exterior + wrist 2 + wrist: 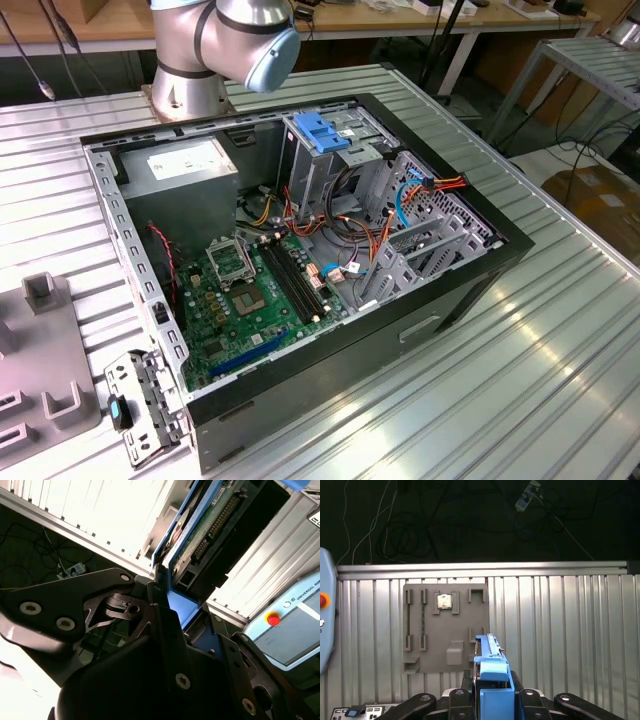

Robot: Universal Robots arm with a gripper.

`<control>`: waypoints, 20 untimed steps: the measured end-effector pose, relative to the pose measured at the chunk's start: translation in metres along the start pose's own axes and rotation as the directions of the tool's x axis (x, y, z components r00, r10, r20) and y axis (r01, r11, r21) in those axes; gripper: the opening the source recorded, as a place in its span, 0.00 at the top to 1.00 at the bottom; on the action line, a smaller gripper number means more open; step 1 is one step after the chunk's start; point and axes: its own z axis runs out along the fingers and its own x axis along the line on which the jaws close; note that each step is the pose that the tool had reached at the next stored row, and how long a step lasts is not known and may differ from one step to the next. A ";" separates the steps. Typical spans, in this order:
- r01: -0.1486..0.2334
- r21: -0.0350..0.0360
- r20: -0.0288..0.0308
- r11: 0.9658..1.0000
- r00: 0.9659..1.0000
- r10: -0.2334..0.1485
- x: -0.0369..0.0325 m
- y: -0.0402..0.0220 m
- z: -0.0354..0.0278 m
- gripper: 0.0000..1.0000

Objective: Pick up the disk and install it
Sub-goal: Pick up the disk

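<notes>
The disk (492, 666) is held clamped in the gripper (492, 697), seemingly lifted clear, and not yet installed in the case (300, 400).

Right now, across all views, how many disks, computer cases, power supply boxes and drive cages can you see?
disk: 1, held in the gripper
computer case: 1
power supply box: 1
drive cage: 1
total: 4
</notes>
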 end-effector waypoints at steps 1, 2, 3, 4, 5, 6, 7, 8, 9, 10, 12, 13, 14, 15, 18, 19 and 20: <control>0.000 0.000 0.000 1.000 1.000 0.000 0.0000 -0.0008 -0.0001 0.63; 0.000 0.000 0.000 1.000 1.000 0.000 -0.0001 -0.0018 -0.0001 0.63; 0.000 0.000 0.000 1.000 1.000 0.000 -0.0001 -0.0027 -0.0001 0.63; 0.000 0.000 0.000 1.000 1.000 0.000 -0.0001 -0.0042 -0.0001 0.63; 0.000 0.000 0.000 1.000 1.000 0.000 -0.0001 -0.0055 -0.0002 0.63; 0.000 0.000 0.000 1.000 1.000 0.000 -0.0002 -0.0066 -0.0002 0.63; 0.000 0.000 0.000 1.000 1.000 0.000 -0.0002 -0.0078 -0.0002 0.63; 0.000 0.000 0.000 1.000 1.000 0.000 -0.0002 -0.0087 -0.0003 0.63; 0.000 0.000 0.000 1.000 1.000 0.000 -0.0003 -0.0104 -0.0004 0.63; 0.000 0.000 0.000 1.000 1.000 0.000 -0.0003 -0.0112 -0.0004 0.63; 0.000 0.000 0.000 1.000 1.000 0.000 -0.0003 -0.0135 -0.0005 0.63; 0.000 0.000 0.000 1.000 1.000 0.000 -0.0003 -0.0144 -0.0005 0.63; 0.000 0.000 0.000 1.000 1.000 0.000 -0.0004 -0.0153 -0.0005 0.63; 0.000 0.000 0.000 1.000 1.000 0.000 -0.0004 -0.0163 -0.0005 0.63; 0.000 0.000 0.000 1.000 1.000 0.000 -0.0005 -0.0205 -0.0007 0.63; 0.000 0.000 0.000 1.000 1.000 0.000 -0.0005 -0.0215 -0.0007 0.63; 0.000 0.000 0.000 1.000 1.000 0.000 -0.0006 -0.0225 -0.0008 0.63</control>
